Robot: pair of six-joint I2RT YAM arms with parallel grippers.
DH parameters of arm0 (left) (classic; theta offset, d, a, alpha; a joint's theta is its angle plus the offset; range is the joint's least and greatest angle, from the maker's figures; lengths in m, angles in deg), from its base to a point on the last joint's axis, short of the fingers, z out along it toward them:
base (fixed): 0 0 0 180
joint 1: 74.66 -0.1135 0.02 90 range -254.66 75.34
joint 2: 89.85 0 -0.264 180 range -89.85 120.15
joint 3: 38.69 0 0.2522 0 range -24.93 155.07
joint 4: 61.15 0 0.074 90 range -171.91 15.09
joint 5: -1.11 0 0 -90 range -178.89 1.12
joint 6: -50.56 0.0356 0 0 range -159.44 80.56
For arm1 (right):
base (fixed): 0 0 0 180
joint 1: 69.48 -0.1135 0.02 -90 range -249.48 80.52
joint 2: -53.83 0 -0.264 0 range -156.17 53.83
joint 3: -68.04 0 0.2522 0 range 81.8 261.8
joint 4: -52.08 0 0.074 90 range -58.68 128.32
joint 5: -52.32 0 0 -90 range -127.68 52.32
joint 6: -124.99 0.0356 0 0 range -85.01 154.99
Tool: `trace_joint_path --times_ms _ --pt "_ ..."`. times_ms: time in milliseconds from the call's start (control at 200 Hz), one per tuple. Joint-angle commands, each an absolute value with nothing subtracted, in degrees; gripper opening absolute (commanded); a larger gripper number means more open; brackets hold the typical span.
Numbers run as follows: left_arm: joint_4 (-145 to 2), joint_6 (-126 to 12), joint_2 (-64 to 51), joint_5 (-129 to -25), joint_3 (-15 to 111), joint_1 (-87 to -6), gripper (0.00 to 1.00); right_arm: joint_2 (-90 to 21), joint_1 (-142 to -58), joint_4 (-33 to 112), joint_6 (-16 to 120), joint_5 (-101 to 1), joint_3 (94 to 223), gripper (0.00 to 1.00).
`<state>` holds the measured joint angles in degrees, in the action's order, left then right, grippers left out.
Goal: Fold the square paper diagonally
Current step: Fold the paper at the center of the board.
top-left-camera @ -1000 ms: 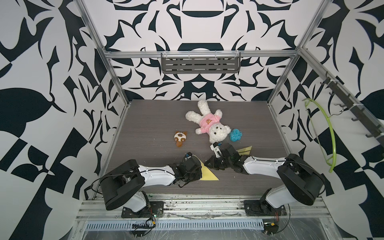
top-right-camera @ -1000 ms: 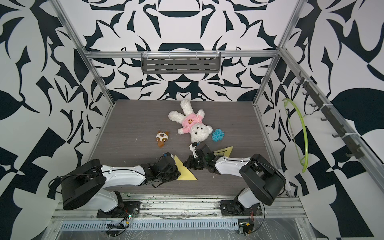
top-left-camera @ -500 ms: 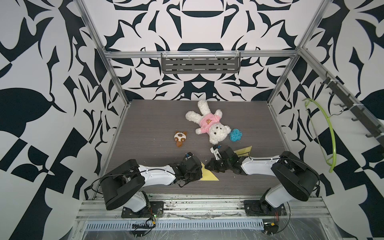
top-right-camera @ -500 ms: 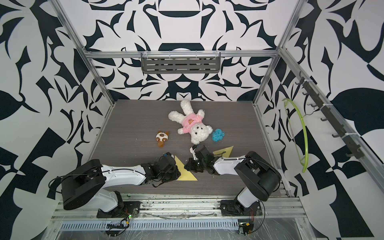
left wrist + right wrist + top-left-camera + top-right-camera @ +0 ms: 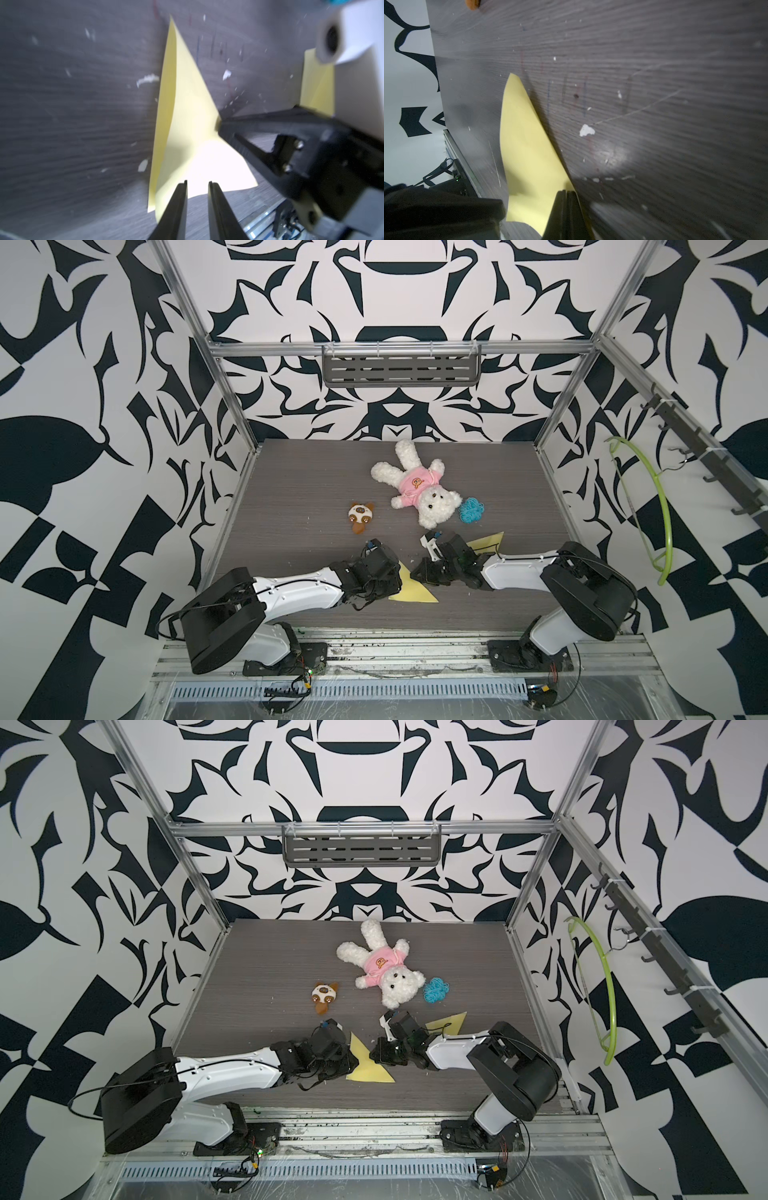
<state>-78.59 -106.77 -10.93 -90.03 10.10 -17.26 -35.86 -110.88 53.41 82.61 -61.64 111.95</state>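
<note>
The left pincer (image 5: 197, 184) is slightly spread, with its tips over the left part of the yellow paper (image 5: 187, 116) and nothing clearly between them. The right pincer (image 5: 566, 194) is pressed together, its tip touching the paper's right edge; I cannot tell whether it pinches the paper. Folded into a loose triangle, the paper lies on the tabletop (image 5: 316, 489) near the front middle, between both arms. A second yellow sheet (image 5: 488, 542) shows just beyond the right arm. Farther back lie a teddy bear (image 5: 419, 493), a blue tangle (image 5: 471, 510) and a small toy (image 5: 360, 517).

In both top views the left arm (image 5: 299, 593) covers one side of the folded yellow paper (image 5: 413, 593), and the right arm (image 5: 515, 576) hides part of another yellow sheet (image 5: 490, 541). In the right wrist view, the picture's edge cuts an orange object (image 5: 473, 4).
</note>
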Motion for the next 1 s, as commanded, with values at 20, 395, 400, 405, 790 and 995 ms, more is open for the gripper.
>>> trace_joint_path --times_ms 20,395,400,405,790,995 --pt "-75.12 -106.95 -10.01 -88.76 12.51 -19.93 0.22 -35.98 -111.05 52.26 81.65 -60.24 112.50 0.00" --pt "-69.33 -104.66 3.45 -85.50 18.56 -21.57 0.15 -35.33 -111.05 52.21 82.01 -59.91 111.78 0.00" --pt "-69.26 -104.57 3.52 -85.48 18.66 -21.57 0.15 -35.31 -111.05 52.20 82.06 -59.91 111.73 0.00" --pt "-69.27 -104.48 3.68 -85.47 18.66 -21.58 0.15 -35.34 -111.05 52.20 82.04 -59.91 111.70 0.00" --pt "-67.92 -104.05 9.60 -87.16 14.59 -23.57 0.08 -34.24 -111.08 51.87 82.28 -59.32 110.04 0.00" --pt "-70.96 -103.52 11.70 -88.74 13.75 -24.22 0.00 -32.82 -111.37 51.41 82.94 -59.23 108.00 0.00"
